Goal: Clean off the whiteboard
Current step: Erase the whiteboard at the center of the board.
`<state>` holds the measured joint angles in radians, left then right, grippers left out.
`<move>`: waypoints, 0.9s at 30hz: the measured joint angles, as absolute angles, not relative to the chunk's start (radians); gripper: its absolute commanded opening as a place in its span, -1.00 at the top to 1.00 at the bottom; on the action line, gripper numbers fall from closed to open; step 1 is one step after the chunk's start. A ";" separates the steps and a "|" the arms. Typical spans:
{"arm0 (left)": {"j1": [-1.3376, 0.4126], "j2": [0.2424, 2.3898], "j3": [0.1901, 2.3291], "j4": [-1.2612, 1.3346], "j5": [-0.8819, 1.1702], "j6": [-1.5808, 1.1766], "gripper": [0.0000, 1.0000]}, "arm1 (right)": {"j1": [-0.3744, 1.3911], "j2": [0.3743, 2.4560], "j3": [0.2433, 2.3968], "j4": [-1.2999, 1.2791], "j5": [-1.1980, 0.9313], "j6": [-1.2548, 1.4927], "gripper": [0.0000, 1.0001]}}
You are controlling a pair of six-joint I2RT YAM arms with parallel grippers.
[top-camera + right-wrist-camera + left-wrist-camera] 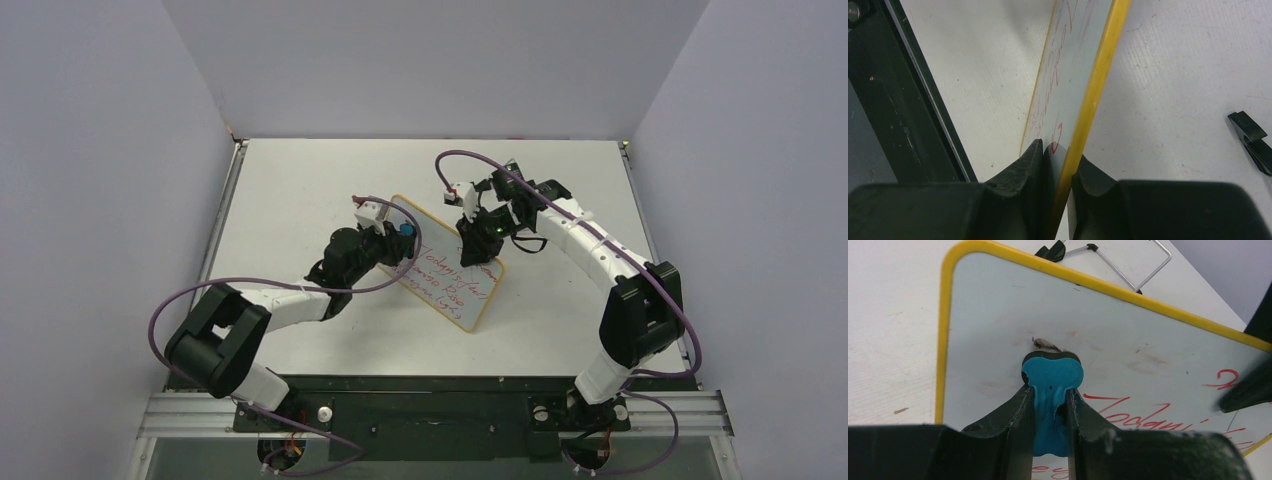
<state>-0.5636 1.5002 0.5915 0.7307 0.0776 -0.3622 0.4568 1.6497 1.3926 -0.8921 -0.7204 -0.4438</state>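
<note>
whiteboard (1128, 325) reads, perhaps, "today"

The table (300, 190) is viewed from high behind; the whiteboard (452, 278) is shared, close up, by both wrist cameras.

The white worktop (300, 190), lightly scuffed, sits between plain grey walls (100, 150) on its left, far and right sides.

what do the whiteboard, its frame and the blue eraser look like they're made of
whiteboard: smooth white panel with a faint sheen and smeared red ink, probably coated metal or melamine.
frame: even yellow and matte with a rounded corner, so likely plastic or painted; the look leaves it open.
eraser: blue moulded body with rounded lobes and small scuffs, probably plastic, possibly dense foam.
</note>
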 measured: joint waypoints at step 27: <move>-0.527 1.476 0.628 0.709 0.088 -0.319 1.00 | 0.459 1.654 1.393 -0.888 -0.731 -0.444 1.00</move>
